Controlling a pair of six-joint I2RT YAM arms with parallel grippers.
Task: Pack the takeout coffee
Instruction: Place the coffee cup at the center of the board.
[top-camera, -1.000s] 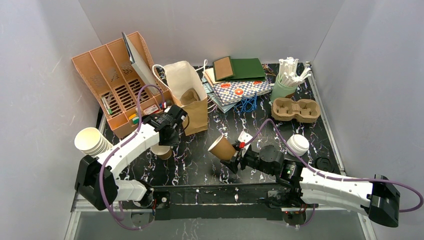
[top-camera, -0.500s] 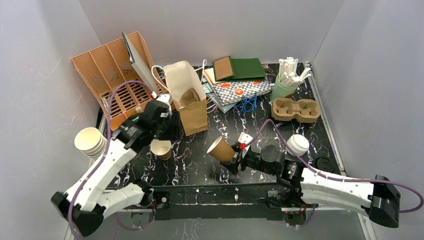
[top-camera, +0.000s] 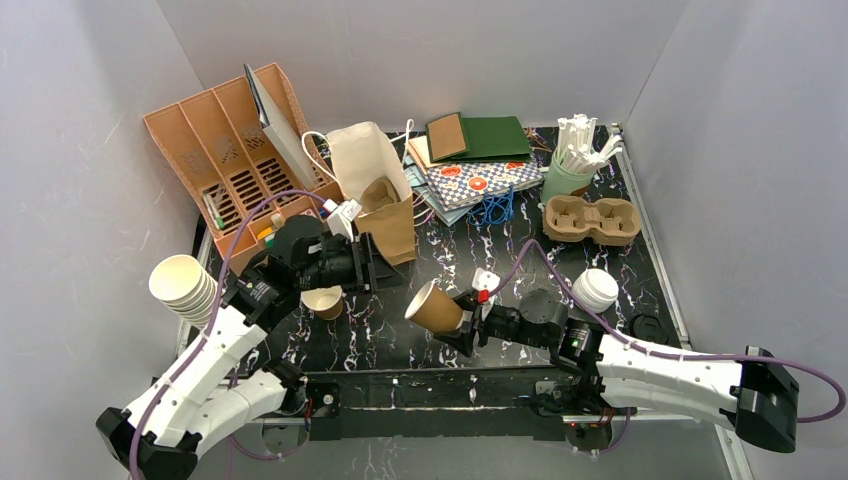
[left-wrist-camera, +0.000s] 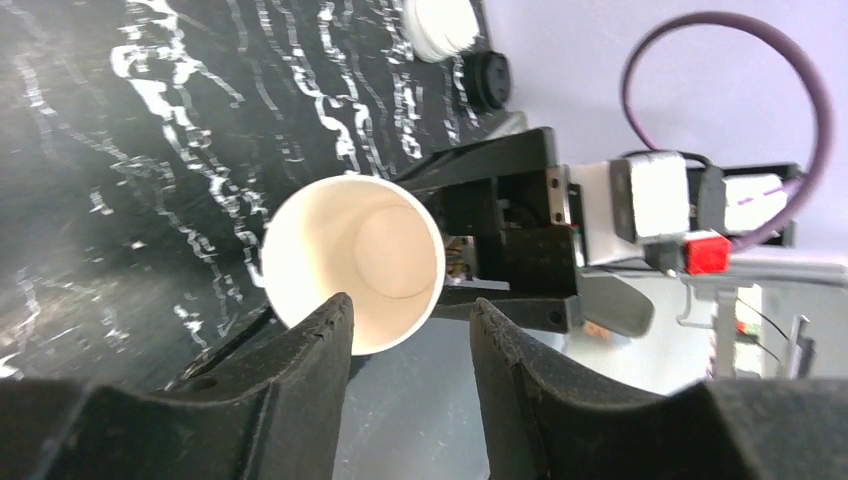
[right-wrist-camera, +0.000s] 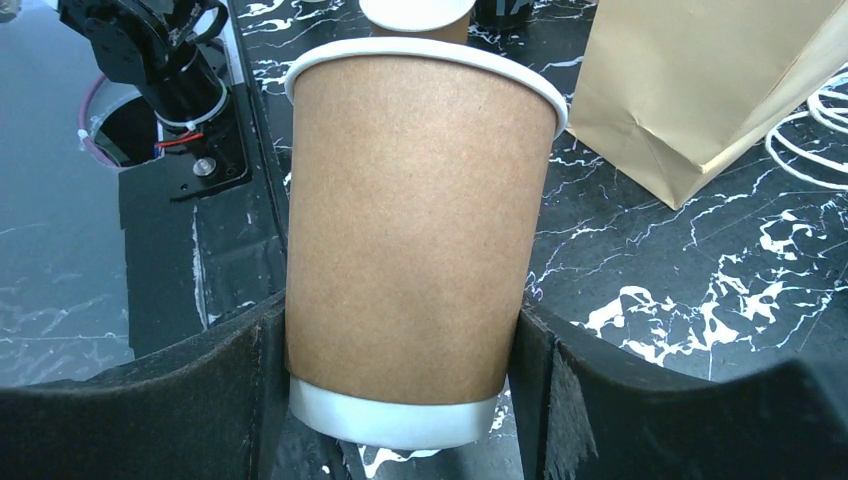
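Observation:
My right gripper (top-camera: 458, 320) is shut on a tan-brown paper cup (top-camera: 433, 307) with no lid and holds it tilted above the table, its mouth toward the left arm. In the right wrist view the cup (right-wrist-camera: 420, 220) fills the gap between my fingers (right-wrist-camera: 600, 400). My left gripper (top-camera: 383, 268) is open and empty, just left of that cup. In the left wrist view I look into the cup's white inside (left-wrist-camera: 352, 262) beyond my spread fingers (left-wrist-camera: 300, 390). A second lidless brown cup (top-camera: 323, 300) stands on the table under the left arm. A stack of white lids (top-camera: 597, 288) lies at the right.
An open brown paper bag (top-camera: 380, 205) stands behind the left gripper. A cardboard cup carrier (top-camera: 590, 218) and a cup of white stirrers (top-camera: 575, 160) are at the back right. A black lid (top-camera: 650, 327), a cream cup stack (top-camera: 180, 283) and an orange organizer (top-camera: 230, 150) are nearby.
My left arm has lifted away from the cup on the table and swung its gripper to the right, toward the held cup. My right gripper has carried its cup a little to the left.

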